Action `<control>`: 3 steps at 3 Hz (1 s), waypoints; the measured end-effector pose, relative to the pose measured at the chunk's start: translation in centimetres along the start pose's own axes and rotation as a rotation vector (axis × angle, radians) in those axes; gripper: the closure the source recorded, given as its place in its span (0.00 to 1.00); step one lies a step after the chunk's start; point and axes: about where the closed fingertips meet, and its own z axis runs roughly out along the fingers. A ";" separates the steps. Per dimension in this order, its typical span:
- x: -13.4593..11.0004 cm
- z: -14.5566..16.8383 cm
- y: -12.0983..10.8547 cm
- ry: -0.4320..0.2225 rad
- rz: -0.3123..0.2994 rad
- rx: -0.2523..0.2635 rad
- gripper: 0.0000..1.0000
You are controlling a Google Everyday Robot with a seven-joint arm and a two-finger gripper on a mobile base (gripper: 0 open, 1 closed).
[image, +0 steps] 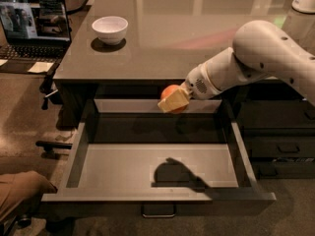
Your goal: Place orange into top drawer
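Glare is reflected at 12 o'clock on the surface (206,43); the central end effector (173,101), clasping the orange (170,90), is shadowed into the top drawer (113,167).

Dim room, grey desk (197,48).
Its glossy top mirrors pale light toward the far edge (a white bowl (110,28) sits near the far left corner). Beyond the left edge a laptop (34,26) glows; speckled brown floor (29,127) below; stacked drawers (278,141) under the right corner. The gripper (172,100) clasps the orange (170,90) just off the front edge.
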 end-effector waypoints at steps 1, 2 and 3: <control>0.0 0.0 0.0 -0.001 -0.002 0.000 1.00; 0.2 1.5 0.4 0.012 -0.023 -0.020 1.00; 2.7 6.5 1.7 0.029 -0.030 -0.075 1.00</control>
